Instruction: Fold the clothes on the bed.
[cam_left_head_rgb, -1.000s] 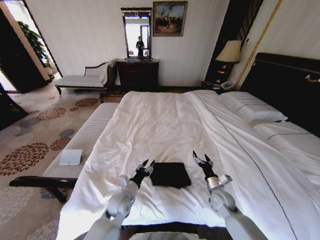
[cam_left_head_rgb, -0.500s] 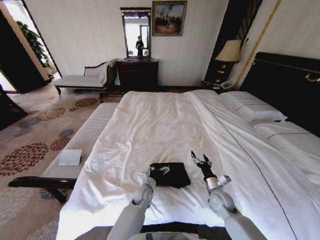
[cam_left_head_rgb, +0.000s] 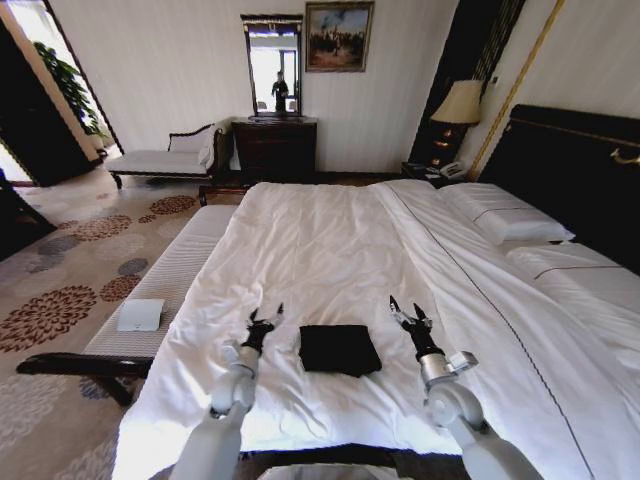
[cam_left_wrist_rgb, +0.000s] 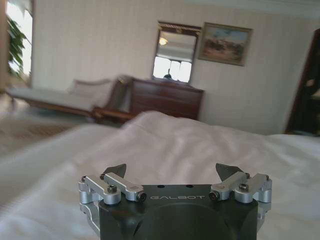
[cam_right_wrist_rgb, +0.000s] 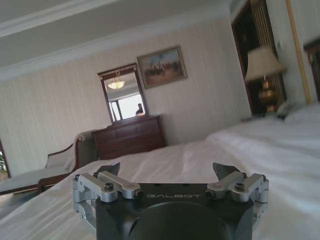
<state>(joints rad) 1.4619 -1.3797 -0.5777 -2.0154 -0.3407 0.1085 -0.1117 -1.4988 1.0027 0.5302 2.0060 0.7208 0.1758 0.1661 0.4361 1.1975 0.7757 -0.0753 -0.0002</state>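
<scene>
The black T-shirt lies folded into a compact dark rectangle on the near part of the bed, flat on the white sheet and roughly midway between your two arms, with no lettering showing on its upper face. Judged from how it lies, the folding looks close to finished, so the step in hand is a tidy release and clearance: lift each arm straight up and away from the bundle rather than sweeping across it, since the soft fabric would likely drag or spring open if a fingertip caught an edge, and check that the corners sit square before calling it done. Your left gripper hovers just left of the shirt, apart from it, its fingers spread wide and gripping nothing; the left wrist view shows the same left gripper with both dark tips well separated over bare sheet. Your right gripper stands to the right of the shirt, a little farther off, likewise spread wide and empty, and the right wrist view confirms the right gripper parted with only white bedding beyond. Neither touches the fabric. To the left of the mattress runs a pale upholstered bench with a small white object resting on it; pillows lie at the far right by the dark headboard, and a lamp stands beyond.
</scene>
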